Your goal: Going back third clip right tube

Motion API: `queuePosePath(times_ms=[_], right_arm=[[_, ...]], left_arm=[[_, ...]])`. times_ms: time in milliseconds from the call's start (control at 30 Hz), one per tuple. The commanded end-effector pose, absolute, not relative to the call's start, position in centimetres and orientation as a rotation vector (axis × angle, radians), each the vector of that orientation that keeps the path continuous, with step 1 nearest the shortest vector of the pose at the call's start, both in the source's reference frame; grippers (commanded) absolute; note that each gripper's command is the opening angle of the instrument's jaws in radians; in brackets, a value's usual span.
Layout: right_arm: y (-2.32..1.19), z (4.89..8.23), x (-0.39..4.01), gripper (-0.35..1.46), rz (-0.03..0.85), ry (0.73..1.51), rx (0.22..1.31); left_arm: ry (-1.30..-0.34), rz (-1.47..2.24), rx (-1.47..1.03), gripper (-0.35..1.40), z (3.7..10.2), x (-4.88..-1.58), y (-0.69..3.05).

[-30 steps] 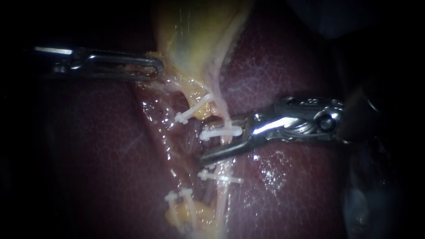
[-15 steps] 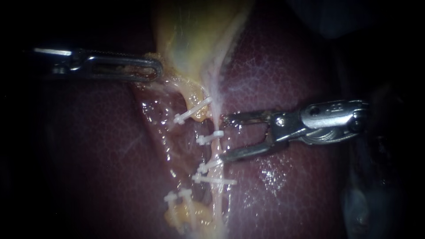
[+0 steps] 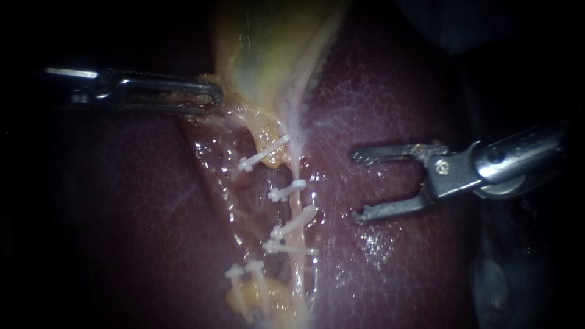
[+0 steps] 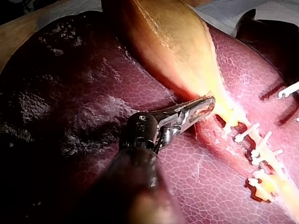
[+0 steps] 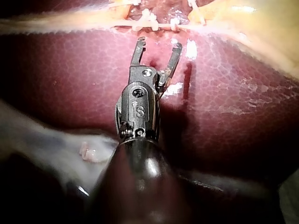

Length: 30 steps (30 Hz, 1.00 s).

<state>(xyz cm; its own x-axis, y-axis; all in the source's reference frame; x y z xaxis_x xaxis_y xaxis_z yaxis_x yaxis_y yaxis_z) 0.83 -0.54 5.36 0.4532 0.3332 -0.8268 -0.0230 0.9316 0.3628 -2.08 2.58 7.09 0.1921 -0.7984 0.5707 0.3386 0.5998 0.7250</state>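
Observation:
The pale right tube [image 3: 297,164] runs down from the yellow gallbladder [image 3: 262,49] and carries three white clips [image 3: 289,191], [image 3: 294,222], [image 3: 290,248]. My right instrument [image 3: 359,184] stands to the right of the tube over the liver [image 3: 390,97], apart from the clips, its jaws open and holding nothing. The right wrist view shows the same instrument [image 5: 158,46] with the clips [image 5: 147,18] just ahead of it. My left instrument [image 3: 207,97] lies at the gallbladder's lower edge, jaws shut on that yellow tissue [image 4: 208,100].
Another white clip [image 3: 263,153] sits on the tissue left of the right tube, and two more [image 3: 244,269] lie lower down by yellow fat. Dark red liver [image 4: 93,93] surrounds the field. A small white fragment [image 5: 88,150] lies beside my right instrument's shaft.
My right instrument has drawn back to the right, off the tube, with its jaws still open. The clip that lay between them stays on the tube. The left instrument has not moved.

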Motion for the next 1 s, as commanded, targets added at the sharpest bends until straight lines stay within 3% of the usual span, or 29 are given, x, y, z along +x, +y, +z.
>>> queuePosePath(times_ms=[33, 467, 1000], right_arm=[[-0.53, 5.34, 0.8, 0.5, 0.232, 1.091, 0.308], [-0.59, 5.3, 0.74, 0.5, 0.224, 1.107, 0.317], [-0.61, 5.29, 0.75, 0.5, 0.218, 1.112, 0.324]], left_arm=[[-1.112, -0.839, 0.503, -0.35, 7.12, -2.11, 2.57], [-1.134, -0.772, 0.514, -0.35, 7.63, -2.61, 2.31], [-1.139, -0.757, 0.524, -0.35, 7.72, -2.55, 2.34]])
